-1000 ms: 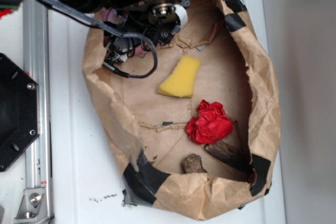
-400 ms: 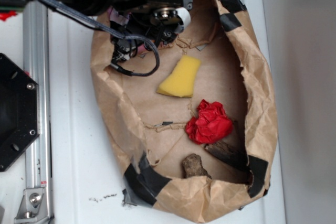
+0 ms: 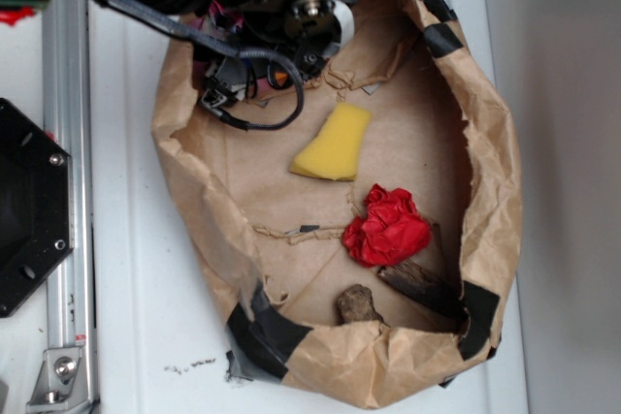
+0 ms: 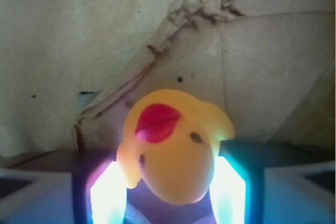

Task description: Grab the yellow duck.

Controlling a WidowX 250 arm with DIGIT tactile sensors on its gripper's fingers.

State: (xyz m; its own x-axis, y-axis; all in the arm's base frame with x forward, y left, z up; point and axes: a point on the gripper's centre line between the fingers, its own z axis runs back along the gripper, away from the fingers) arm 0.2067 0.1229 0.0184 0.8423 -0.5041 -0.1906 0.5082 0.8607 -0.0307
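The yellow duck [image 4: 173,150], glossy with a red-orange beak, fills the lower middle of the wrist view. It sits between my two glowing fingers [image 4: 107,198], which press against both its sides. My gripper [image 4: 168,171] is shut on it, over the brown paper floor of the bag. In the exterior view the gripper [image 3: 254,79] is at the bag's upper left, under the black arm. The arm and cables hide the duck there.
A pale-yellow wedge sponge [image 3: 333,143] lies mid-bag, with a crumpled red cloth [image 3: 386,227] below it. A brown lump [image 3: 357,303] and a dark bark piece [image 3: 419,283] lie near the bottom. The crumpled paper bag wall [image 3: 490,201] rings everything. A metal rail [image 3: 68,191] runs along the left.
The arm has shifted slightly toward the top of the view. The bag's left wall has moved and changed shape. The sponge and the cloth have not moved.
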